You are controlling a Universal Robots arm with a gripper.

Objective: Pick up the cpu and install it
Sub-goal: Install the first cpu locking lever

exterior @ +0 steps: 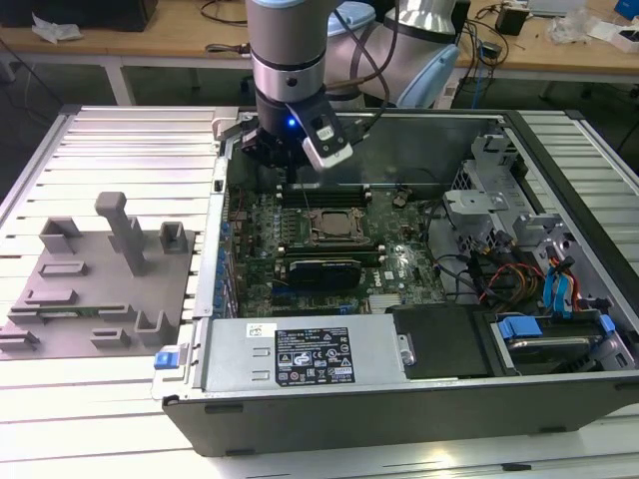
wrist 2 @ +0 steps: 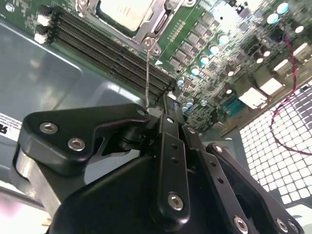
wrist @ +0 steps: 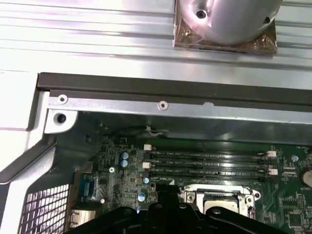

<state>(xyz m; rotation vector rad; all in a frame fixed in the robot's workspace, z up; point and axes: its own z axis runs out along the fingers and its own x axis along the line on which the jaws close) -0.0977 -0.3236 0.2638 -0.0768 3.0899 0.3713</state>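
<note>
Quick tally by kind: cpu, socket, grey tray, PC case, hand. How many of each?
cpu: 1, lying in the socket
socket: 1
grey tray: 1
PC case: 1
hand: 1, above the board beside the socket
Total: 5

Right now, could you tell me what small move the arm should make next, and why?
Probably move the gripper slightly down and toward the socket, to work the raised lever at its fingertips. The chip seems to lie in its socket already, and the gripper hangs beside that socket, over the memory slots.
</note>
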